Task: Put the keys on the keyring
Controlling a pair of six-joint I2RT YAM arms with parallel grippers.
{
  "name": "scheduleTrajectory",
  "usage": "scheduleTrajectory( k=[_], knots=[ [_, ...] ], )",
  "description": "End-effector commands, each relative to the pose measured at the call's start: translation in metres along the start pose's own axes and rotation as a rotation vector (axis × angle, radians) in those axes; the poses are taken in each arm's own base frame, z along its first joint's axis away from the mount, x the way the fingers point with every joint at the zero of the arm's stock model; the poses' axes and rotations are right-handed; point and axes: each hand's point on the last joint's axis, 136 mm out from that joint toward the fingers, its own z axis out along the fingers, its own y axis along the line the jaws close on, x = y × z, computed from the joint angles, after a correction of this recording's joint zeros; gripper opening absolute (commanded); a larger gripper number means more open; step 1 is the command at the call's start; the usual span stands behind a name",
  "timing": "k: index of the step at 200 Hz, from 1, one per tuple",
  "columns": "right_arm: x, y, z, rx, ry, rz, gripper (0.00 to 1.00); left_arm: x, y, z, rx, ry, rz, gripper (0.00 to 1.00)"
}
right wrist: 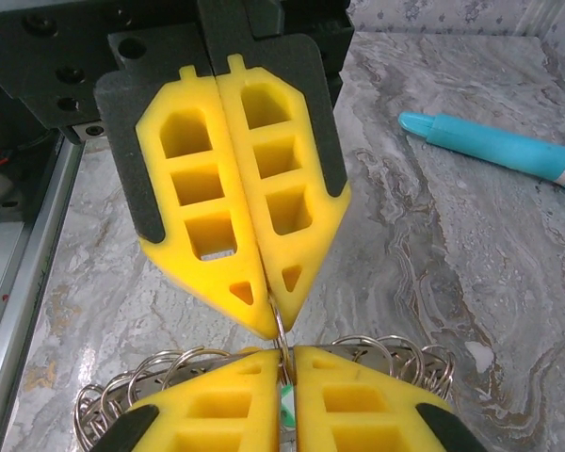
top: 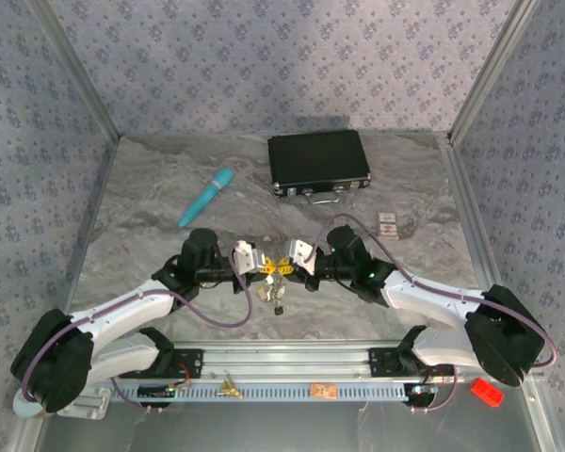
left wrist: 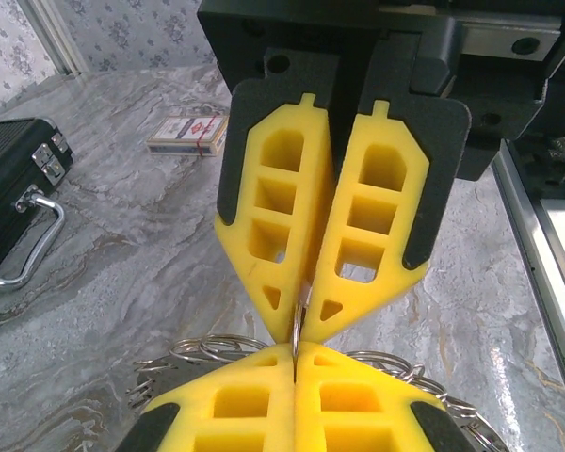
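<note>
Far across my marble table [top: 141, 221] I see a shut black case [top: 318, 162], its handle on my side. Left of it a teal pen [top: 205, 197] lies slantwise. Right of it sits a small red-and-white card box [top: 388, 223]. Close by me, an orange tag [top: 323, 390] lies on the front rail [top: 273, 388], and a red block [top: 486, 391] sits at the near right corner.
</note>
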Motion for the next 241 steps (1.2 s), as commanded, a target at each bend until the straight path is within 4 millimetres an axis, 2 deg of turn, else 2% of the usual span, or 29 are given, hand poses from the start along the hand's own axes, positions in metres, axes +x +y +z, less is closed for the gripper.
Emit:
scheduleTrajectory(
  k=[1,23,36,55,80,103,172,241],
  knots=[
    [-0.017,0.000,0.001,-0.023,-0.039,-0.016,0.14,-0.029,-0.001,-0.003,0.021,-0.070,0.070,0.00],
    [-0.017,0.001,0.003,-0.035,-0.041,-0.015,0.11,-0.030,-0.001,-0.003,0.025,-0.073,0.070,0.00],
    [-0.018,0.002,0.004,-0.046,-0.043,-0.014,0.00,-0.029,-0.001,-0.003,0.025,-0.068,0.067,0.00],
    [-0.018,0.003,0.004,-0.051,-0.045,-0.013,0.00,-0.024,0.002,-0.003,0.006,-0.044,0.060,0.00],
    [-0.018,0.004,0.002,-0.055,-0.049,-0.013,0.00,-0.014,0.003,-0.003,-0.007,-0.005,0.059,0.09],
    [-0.020,0.006,0.002,-0.066,-0.054,-0.015,0.00,-0.010,0.002,-0.002,-0.004,0.007,0.055,0.13],
    [-0.024,0.008,0.003,-0.076,-0.065,-0.017,0.00,-0.004,0.001,0.001,0.018,0.035,0.046,0.15],
    [-0.017,0.009,0.003,-0.072,-0.046,-0.017,0.00,0.005,0.000,-0.002,0.010,0.073,0.071,0.16]
  ],
)
